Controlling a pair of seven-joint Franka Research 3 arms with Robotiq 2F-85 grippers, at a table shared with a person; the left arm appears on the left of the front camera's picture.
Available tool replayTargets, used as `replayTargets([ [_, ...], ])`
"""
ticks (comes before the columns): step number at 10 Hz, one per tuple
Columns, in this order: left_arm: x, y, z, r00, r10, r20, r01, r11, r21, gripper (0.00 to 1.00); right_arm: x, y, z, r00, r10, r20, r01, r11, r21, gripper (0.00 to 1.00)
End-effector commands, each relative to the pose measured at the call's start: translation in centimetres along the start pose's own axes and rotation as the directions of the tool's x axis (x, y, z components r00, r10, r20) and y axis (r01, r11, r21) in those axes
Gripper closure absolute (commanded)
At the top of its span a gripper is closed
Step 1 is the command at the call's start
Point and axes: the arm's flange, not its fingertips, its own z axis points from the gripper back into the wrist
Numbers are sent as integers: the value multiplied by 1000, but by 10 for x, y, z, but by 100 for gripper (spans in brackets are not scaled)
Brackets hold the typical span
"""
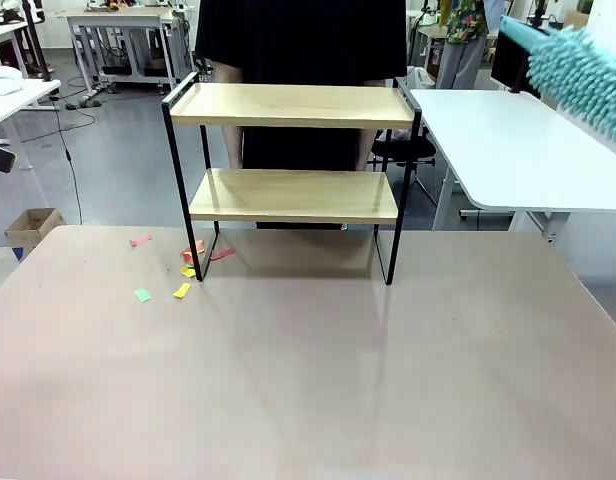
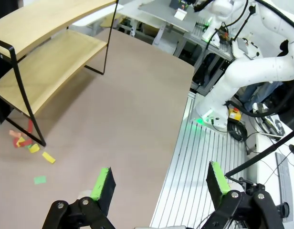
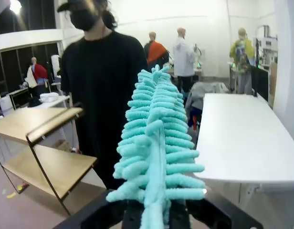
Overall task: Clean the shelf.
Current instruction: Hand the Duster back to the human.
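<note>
Nearest, in the left wrist view, left gripper [image 2: 159,183] released, green pads [image 2: 101,183] spread wide with nothing between them, hanging over the near edge of the brown tabletop [image 2: 132,109]. In the right wrist view, right gripper [image 3: 154,217] clenched on the base of a turquoise chenille duster [image 3: 154,152], fronds standing up in front of the lens; same duster [image 1: 578,75] raised at the upper right of the front view, well apart from the shelf. Farther out on the tabletop [image 1: 308,380], scattered paper scraps [image 1: 183,265]: green, yellow, pink and red, clustered around and just beside the shelf's front left leg. Beyond, toward the far edge, the shelf [image 1: 293,165] upright on four thin black legs, both light wooden boards bare. Behind it, a person in a black top [image 1: 303,40] standing at the far side. To the right, a white table [image 1: 508,150].
</note>
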Motion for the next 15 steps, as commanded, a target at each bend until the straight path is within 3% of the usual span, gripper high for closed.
replayTargets([
  [1, 4, -2, 1, 1000, 7, 13, -7, 1000, -10, 0, -37, 1, -5, 999, 6, -37, -8, 998, -56, 83],
  [5, 4, -2, 1, 1000, 7, 13, -7, 1000, -10, 0, -93, -1, -6, 993, -48, -106, 42, 998, -56, 83],
  [6, 4, -2, 1, 1000, 7, 13, -7, 1000, -10, 0, -95, -3, -7, 993, -60, -104, 54, 997, -59, 83],
  [7, 4, -2, 1, 1000, 7, 13, -7, 1000, -10, 0, -71, -18, -25, 988, -70, -136, 66, 997, -34, 83],
  [15, 4, -2, 1, 1000, 7, 13, -7, 1000, -10, 0, -71, -18, -25, 988, -70, -136, 66, 997, -34, 83],
])
